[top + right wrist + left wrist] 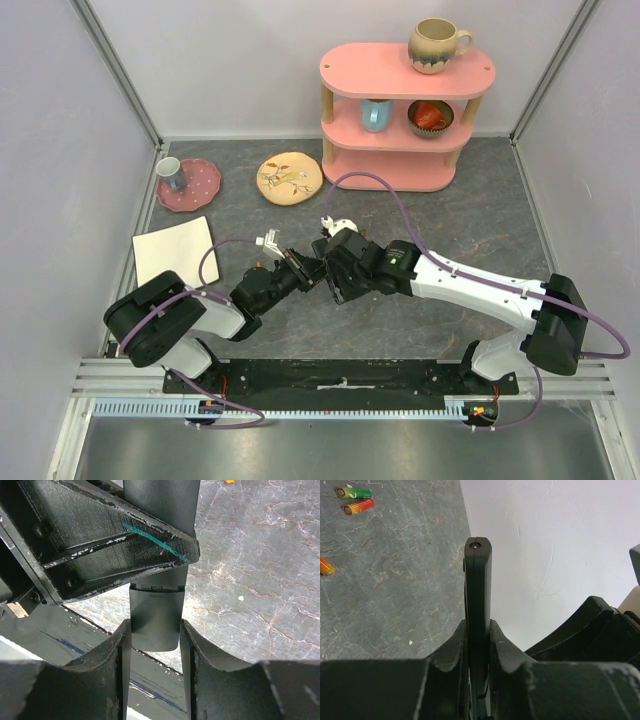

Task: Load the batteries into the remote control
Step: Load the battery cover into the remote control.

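The remote control [478, 580] is a long slim black bar, held above the grey table between both grippers. My left gripper [478, 626] is shut on its broad faces, and I see it edge-on there. In the right wrist view the remote's end section [155, 622], below a seam, sits between my right gripper's [155, 630] fingers, which press on both its sides. From above, both grippers [300, 266] [335, 272] meet at the table's middle. A green battery [353, 493], a red one [358, 506] and an orange one [325, 566] lie on the table.
A pink shelf [400, 115] with mugs and a bowl stands at the back right. A pink plate [190, 185] with a cup, a floral plate [288, 178] and a white square plate [175, 250] lie at the left.
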### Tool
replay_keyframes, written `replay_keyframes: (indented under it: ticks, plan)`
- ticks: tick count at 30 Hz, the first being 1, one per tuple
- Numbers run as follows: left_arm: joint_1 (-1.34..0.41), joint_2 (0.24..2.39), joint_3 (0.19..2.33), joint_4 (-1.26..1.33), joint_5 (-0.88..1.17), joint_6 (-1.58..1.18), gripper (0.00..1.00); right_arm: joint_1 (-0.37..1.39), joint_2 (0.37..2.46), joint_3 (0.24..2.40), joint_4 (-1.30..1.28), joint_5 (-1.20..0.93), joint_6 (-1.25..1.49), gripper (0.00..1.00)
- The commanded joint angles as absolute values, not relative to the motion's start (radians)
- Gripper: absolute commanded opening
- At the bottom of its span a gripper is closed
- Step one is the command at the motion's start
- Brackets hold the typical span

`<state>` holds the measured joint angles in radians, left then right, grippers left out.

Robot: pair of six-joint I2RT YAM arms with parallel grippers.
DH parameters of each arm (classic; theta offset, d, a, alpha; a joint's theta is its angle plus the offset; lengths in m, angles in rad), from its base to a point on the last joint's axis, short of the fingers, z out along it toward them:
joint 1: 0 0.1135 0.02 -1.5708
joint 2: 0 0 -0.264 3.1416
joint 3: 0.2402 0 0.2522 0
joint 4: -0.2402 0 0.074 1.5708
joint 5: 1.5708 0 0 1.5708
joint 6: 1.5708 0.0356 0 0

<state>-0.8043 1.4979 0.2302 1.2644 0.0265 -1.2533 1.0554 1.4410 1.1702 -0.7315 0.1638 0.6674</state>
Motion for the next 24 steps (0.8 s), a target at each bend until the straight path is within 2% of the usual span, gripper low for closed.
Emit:
replay_keyframes:
  ticks: [1,24]
  plan:
    - [-0.816,1.459,0.258,1.664,0.002,-1.223,0.02,1.062,1.436,1.161,-0.709,0.166,0.696,0.0]
    - [-0.85,1.436,0.268,1.664,0.012,-1.249,0.02,1.06,1.454,1.15,-0.695,0.184,0.692,0.0]
